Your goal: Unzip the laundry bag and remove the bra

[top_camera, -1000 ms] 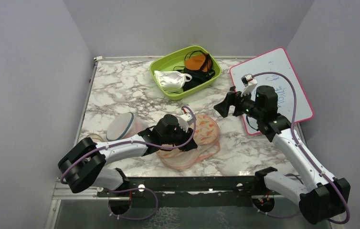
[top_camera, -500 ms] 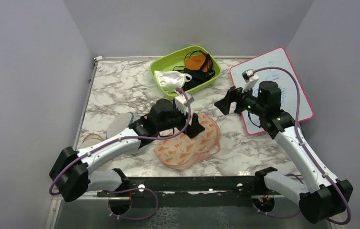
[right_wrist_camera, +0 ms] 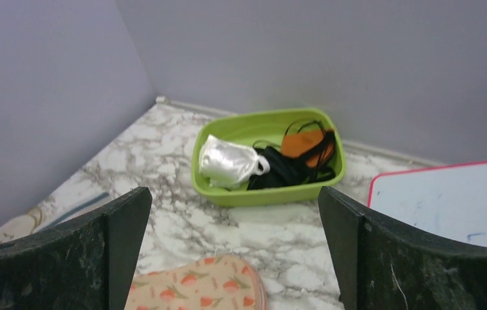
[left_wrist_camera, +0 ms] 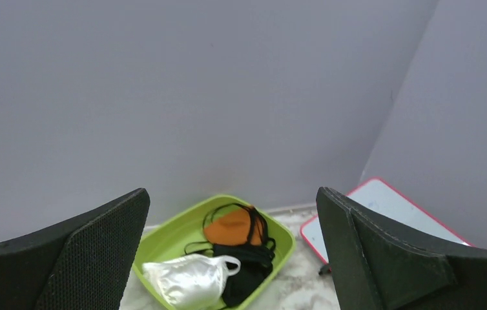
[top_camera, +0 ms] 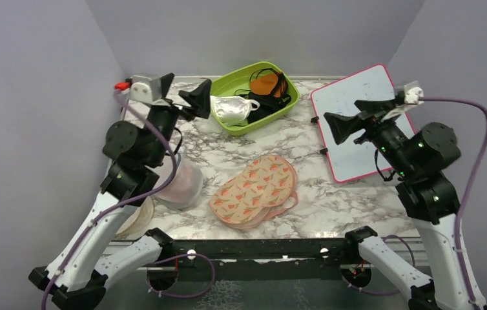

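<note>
The bra, flat peach cups with red-orange flowers, lies alone on the marble in the middle of the table; its far end shows in the right wrist view (right_wrist_camera: 196, 287). An orange cloth item with black straps lies in the green bin (top_camera: 218, 82) at the back, also seen in both wrist views (left_wrist_camera: 231, 226) (right_wrist_camera: 302, 143). My left gripper (top_camera: 186, 97) hangs open high over the back left, empty, pointing at the bin. My right gripper (top_camera: 351, 116) is open and empty, raised over the whiteboard.
The bin also holds a shiny white garment (top_camera: 231, 110) and a black cloth (top_camera: 263, 108). A pink-rimmed whiteboard (top_camera: 357, 87) lies at the right. A translucent mesh dome (top_camera: 179, 184) stands left of the bra, with a flat round piece (top_camera: 134, 219) beside it.
My left gripper opened, let go of the bra and lifted away to the back left. The right arm rose and swung right. The bra now lies flat and uncovered.
</note>
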You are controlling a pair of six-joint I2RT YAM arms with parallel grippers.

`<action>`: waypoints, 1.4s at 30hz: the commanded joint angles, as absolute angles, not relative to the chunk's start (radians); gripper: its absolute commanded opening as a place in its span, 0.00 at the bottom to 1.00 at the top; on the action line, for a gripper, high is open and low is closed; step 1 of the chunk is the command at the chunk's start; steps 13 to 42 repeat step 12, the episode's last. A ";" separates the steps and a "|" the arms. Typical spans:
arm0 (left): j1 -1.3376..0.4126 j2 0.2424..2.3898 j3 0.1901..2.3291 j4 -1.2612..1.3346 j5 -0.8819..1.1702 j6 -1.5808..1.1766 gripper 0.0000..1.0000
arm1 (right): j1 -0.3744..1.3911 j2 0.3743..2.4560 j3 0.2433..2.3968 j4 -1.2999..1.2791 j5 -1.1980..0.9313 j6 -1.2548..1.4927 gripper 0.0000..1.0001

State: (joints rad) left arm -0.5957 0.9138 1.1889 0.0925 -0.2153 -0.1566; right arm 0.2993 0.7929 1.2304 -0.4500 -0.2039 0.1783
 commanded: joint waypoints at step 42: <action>-0.598 0.665 1.086 0.134 -0.385 -0.087 0.96 | 0.296 0.685 1.308 -0.399 -0.194 0.132 1.00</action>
